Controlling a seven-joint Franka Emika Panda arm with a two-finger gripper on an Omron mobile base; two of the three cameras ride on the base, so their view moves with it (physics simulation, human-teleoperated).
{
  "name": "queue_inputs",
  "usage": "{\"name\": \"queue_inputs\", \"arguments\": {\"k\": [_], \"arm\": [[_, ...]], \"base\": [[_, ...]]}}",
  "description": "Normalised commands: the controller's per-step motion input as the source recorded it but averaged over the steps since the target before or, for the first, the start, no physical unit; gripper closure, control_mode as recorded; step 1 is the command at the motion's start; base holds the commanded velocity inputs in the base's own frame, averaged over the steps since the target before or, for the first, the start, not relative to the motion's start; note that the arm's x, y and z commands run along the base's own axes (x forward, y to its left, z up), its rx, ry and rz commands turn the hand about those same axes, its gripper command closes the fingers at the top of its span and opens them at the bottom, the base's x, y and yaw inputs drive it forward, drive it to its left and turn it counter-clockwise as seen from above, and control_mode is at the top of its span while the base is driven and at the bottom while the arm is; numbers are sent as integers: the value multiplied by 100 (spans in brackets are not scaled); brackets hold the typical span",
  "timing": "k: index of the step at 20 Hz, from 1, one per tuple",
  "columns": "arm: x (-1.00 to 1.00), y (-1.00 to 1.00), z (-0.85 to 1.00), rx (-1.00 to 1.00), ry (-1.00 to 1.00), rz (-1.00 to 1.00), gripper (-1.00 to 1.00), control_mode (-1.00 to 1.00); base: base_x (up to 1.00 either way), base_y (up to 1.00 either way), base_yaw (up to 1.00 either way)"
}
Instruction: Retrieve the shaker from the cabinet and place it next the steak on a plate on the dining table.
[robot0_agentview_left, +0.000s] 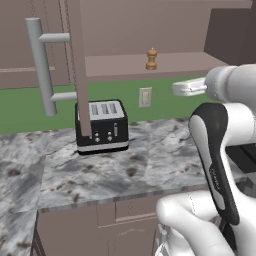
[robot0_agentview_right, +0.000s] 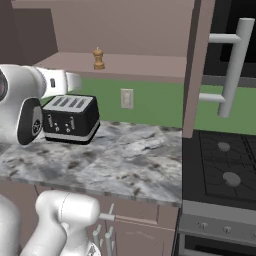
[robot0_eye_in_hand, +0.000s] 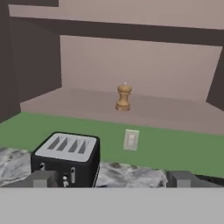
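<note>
Hand view is showing us the shaker (robot0_eye_in_hand: 124, 97) standing upright on the bottom shelf of the open cabinet (robot0_eye_in_hand: 131, 65), well apart from the gripper (robot0_eye_in_hand: 111, 178), whose two fingertips (robot0_eye_in_hand: 43, 178) are sitting wide apart with nothing between them. We are seeing the black toaster (robot0_eye_in_hand: 68, 158) on the marbled counter (robot0_eye_in_hand: 127, 175) below the shelf, to the shaker's left, and a wall outlet (robot0_eye_in_hand: 131, 139) on the green backsplash. In the left base view, we are looking at the cabinet door (robot0_agentview_left: 80, 65) swung open, edge-on, its grey bar handle (robot0_agentview_left: 42, 65) sticking out leftward, and the shaker (robot0_agentview_left: 151, 59) to the right of it.
</note>
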Motion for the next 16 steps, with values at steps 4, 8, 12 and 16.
{"name": "queue_inputs", "arguments": {"k": [4, 8, 12, 16], "arm": [[0, 0, 50, -1, -1, 0, -100, -100], [6, 0, 40, 0, -7, 0, -100, -100], [13, 0, 28, -1, -14, 0, -100, -100], [29, 0, 5, 0, -1, 0, -100, -100]], "base": [[0, 0, 0], [0, 0, 0], [0, 0, 0], [0, 0, 0]]}}
